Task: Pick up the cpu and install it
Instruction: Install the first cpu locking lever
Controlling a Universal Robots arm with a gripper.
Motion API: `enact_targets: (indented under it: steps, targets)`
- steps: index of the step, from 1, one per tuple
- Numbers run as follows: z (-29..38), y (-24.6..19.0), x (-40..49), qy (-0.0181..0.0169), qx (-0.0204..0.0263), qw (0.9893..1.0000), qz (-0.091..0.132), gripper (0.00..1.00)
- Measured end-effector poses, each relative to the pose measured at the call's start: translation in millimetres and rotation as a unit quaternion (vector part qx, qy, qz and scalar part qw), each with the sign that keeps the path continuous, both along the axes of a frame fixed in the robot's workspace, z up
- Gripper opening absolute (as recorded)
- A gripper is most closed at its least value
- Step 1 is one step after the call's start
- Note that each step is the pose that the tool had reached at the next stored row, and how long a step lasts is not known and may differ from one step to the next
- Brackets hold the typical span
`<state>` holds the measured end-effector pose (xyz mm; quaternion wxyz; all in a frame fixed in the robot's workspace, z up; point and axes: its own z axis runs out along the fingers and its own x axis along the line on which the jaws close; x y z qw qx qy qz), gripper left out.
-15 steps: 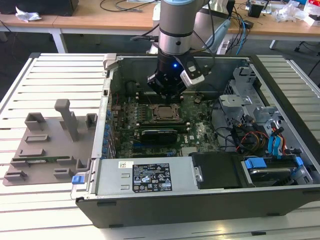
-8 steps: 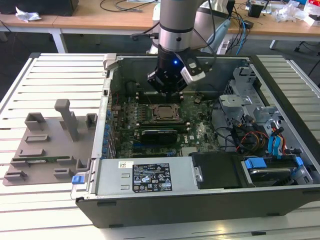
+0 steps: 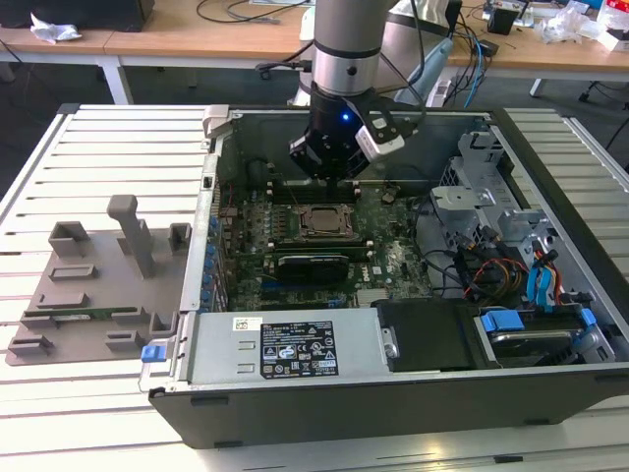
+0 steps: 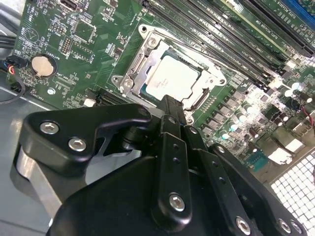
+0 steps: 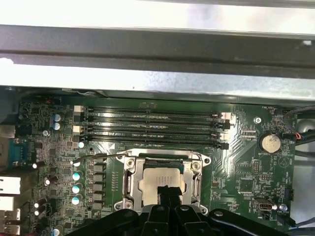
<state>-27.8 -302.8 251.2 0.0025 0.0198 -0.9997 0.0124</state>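
The cpu (image 4: 172, 78) is a small square chip with a silvery-white top. It lies flat inside the metal-framed socket (image 4: 129, 78) of the green motherboard (image 4: 83, 54), and it is seen in both wrist views (image 5: 156, 180). My gripper (image 4: 170, 104) hangs just above the chip's near edge, its black fingers pressed together with nothing between them. In the exterior view the gripper (image 3: 339, 183) sits inside the open computer case, directly over the socket (image 3: 319, 222).
A grey plastic tray (image 3: 98, 285) lies on the slatted table at the exterior view's left. Memory slots (image 5: 152, 123) run beside the socket. A drive cage (image 3: 491, 197), cables (image 3: 491, 270) and the case walls (image 3: 211, 197) crowd the arm. The power supply (image 3: 295, 344) sits at the front.
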Motion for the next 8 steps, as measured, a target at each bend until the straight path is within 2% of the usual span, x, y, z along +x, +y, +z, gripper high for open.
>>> enact_targets:
  steps: [6, 8]
  targets:
    - [0.0, 1.9, -15.3, 0.0000, -0.0009, 1.0000, 0.000, 0.11]
    - [-0.1, 3.5, -25.7, 0.0000, -0.0014, 1.0000, 0.000, 0.11]
